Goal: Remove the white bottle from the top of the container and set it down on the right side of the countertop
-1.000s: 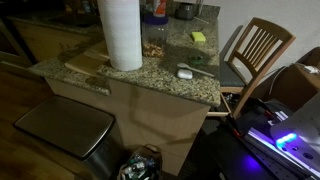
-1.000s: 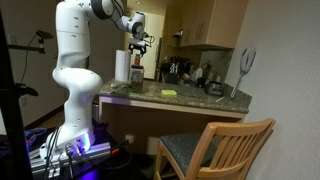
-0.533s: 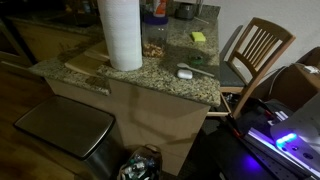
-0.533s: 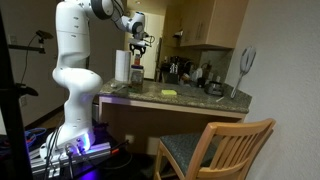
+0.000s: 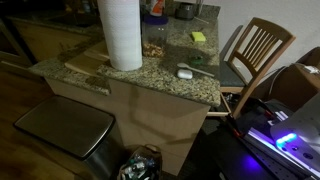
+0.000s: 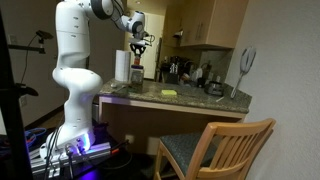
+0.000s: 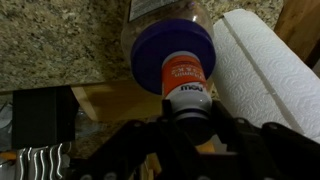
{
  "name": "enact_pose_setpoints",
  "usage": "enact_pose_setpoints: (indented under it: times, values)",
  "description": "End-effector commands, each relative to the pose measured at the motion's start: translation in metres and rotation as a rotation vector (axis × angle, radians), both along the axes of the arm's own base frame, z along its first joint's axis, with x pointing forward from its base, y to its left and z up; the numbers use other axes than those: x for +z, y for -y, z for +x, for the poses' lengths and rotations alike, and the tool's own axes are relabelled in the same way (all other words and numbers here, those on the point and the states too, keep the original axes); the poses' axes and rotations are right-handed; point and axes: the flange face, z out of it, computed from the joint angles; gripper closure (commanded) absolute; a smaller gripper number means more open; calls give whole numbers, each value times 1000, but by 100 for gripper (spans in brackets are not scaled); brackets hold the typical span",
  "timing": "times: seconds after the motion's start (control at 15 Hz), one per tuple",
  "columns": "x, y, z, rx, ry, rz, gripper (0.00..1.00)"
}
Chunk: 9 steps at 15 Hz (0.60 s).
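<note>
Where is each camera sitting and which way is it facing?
An exterior view sits high, looking down at the countertop corner, paper-towel roll and chair; only the arm's base shows.
An exterior view sits low across the room, side-on; whole arm and tool show.
Wrist view looks straight down on white bottle and container; fingers show.
All share roll and countertop.

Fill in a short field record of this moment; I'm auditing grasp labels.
target: white bottle, orange label, upright
position: centred over the blue lid of the container
gripper: gripper, a finger on each side of the bottle; contact unclear
neighbour: paper-towel roll beside the container
surface: granite countertop
also present: yellow sponge, wooden chair
</note>
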Motion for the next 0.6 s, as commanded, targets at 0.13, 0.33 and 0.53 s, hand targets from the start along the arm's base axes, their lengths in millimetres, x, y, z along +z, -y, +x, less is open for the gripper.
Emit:
enact_pose_setpoints:
  times: [0.13, 0.33, 0.53]
  values:
    - [0, 3, 2, -7, 35, -51, 82]
    - [2, 6, 3, -76, 66, -85, 82]
    - [33, 66, 27, -194, 55, -118, 82]
